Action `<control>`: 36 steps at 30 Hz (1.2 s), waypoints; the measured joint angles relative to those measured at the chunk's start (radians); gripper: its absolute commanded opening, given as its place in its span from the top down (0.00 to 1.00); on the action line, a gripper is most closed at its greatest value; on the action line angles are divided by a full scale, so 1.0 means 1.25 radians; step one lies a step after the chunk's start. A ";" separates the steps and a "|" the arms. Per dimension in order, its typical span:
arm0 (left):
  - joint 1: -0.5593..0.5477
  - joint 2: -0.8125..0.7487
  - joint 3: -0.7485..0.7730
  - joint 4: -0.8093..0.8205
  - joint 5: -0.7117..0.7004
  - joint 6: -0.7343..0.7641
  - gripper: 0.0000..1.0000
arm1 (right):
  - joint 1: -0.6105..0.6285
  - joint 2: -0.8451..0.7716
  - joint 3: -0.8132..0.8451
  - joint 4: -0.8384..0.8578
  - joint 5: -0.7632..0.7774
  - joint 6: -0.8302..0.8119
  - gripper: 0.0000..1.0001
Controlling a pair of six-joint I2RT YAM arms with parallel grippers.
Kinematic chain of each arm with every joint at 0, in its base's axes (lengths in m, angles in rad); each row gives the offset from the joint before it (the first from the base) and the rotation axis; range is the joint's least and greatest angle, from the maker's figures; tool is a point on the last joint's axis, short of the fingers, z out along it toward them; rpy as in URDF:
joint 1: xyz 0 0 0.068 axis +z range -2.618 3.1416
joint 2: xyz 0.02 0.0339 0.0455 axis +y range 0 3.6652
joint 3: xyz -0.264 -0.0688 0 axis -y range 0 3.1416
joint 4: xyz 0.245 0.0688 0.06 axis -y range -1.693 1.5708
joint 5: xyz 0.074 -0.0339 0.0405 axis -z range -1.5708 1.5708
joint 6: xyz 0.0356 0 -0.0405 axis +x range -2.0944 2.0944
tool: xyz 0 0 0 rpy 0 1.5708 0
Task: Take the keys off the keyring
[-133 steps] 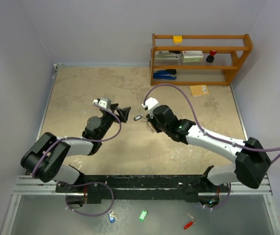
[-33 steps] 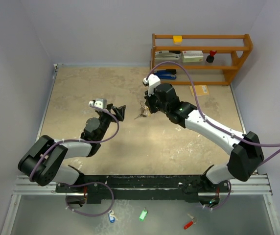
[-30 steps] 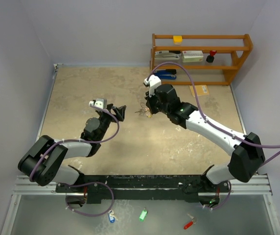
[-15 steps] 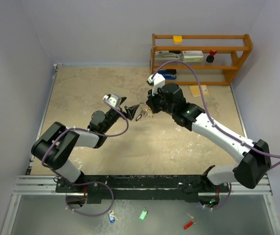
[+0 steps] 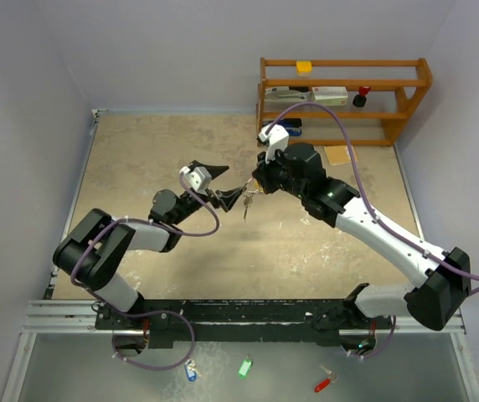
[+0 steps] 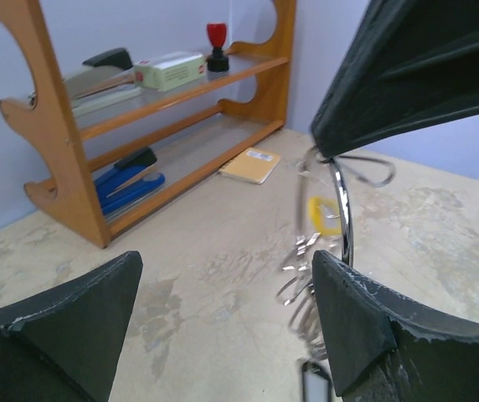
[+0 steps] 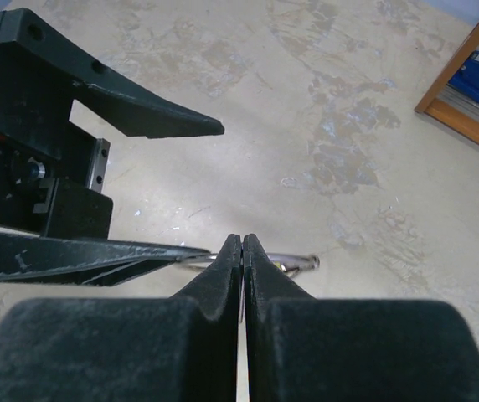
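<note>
Several keys [image 6: 300, 280] dangling (one yellow), right hand [image 7: 242, 243] pinching keyring [image 6: 344, 213], left hand [image 5: 233, 182] spread

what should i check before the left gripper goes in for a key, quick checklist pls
1. right gripper shut on the keyring: ok.
2. left gripper open: ok.
3. keys hanging free below the ring, off the table: ok.
4. keys centred between the left fingers: not ok, they hang close by one finger, off centre.
5. that finger clear of the ring wire: cannot tell, the two overlap in both wrist views.
6. one key singled out from the bunch: cannot tell, the bunch is blurred and overlapping.
</note>
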 measured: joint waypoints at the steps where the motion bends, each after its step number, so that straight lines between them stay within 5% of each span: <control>1: 0.000 -0.008 -0.002 0.000 0.013 -0.002 0.20 | 0.000 0.000 0.000 0.000 -0.002 0.000 1.00; 19: 0.000 -0.257 -0.032 -0.319 -0.030 0.140 0.18 | 0.000 -0.007 -0.013 0.001 -0.002 0.000 1.00; 36: 0.000 -0.216 -0.024 -0.273 0.144 0.093 0.17 | 0.004 -0.007 -0.013 0.001 -0.002 0.000 1.00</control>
